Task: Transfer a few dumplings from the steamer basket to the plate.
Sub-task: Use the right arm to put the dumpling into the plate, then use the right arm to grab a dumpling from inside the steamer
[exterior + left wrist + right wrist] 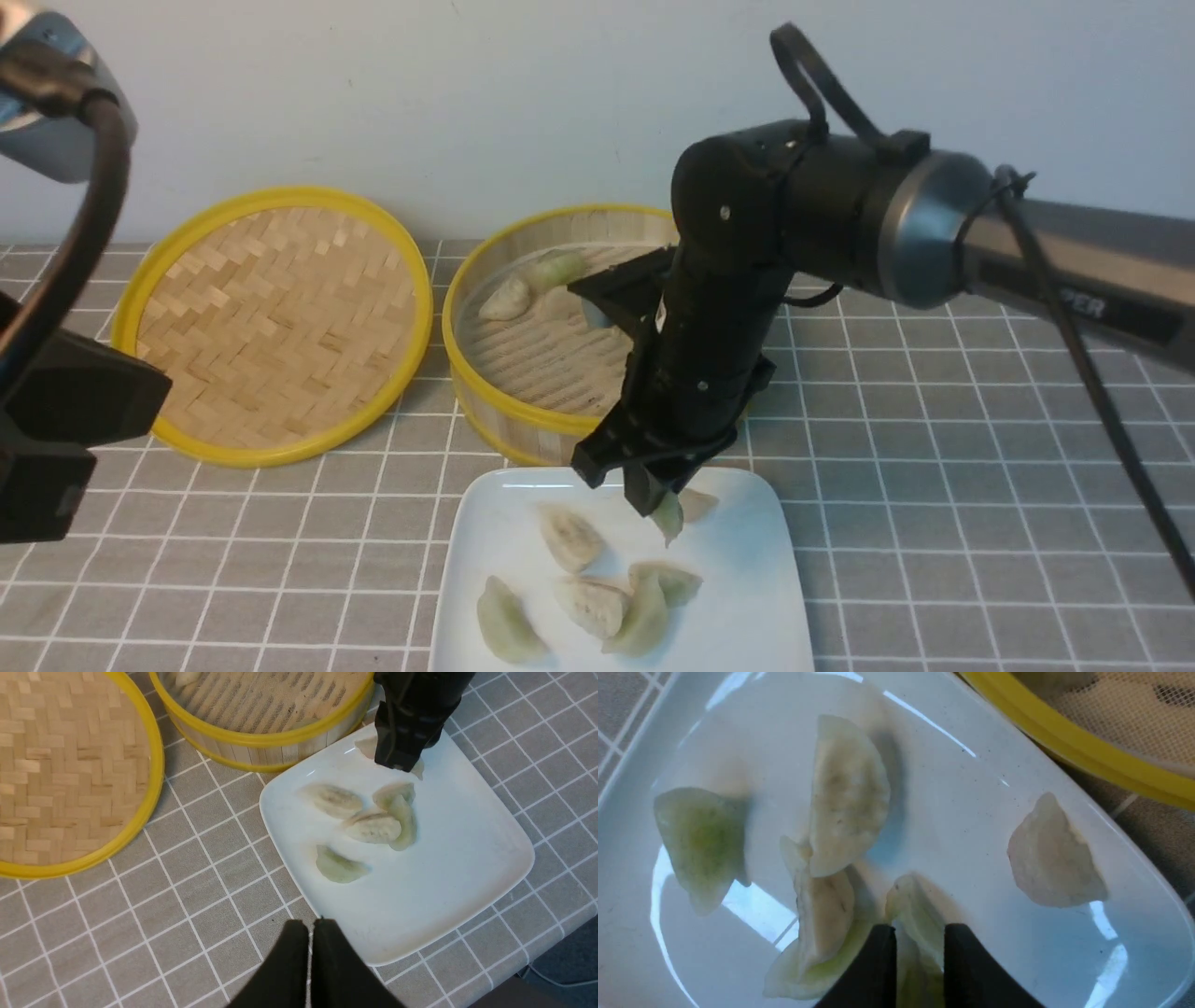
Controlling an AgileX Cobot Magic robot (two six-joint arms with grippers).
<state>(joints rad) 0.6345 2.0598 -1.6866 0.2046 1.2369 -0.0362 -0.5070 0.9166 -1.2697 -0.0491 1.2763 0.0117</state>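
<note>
Right arm bent steeply down over far side of plate (756, 569). Right gripper (661, 504) pinches green dumpling (668, 519) low over plate; contact with plate unclear. Several dumplings (571, 537) lie on plate. Left gripper (310, 952) clamped shut, empty, held high at far left. Steamer basket (509, 425) behind plate, right side hidden by arm. Lid (280, 317) to its left.

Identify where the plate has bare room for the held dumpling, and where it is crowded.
Bare: the plate strip between the dumpling cluster and its right rim; also the far left corner beside the basket. Crowded: centre-left, where dumplings touch, near the held dumpling.
</note>
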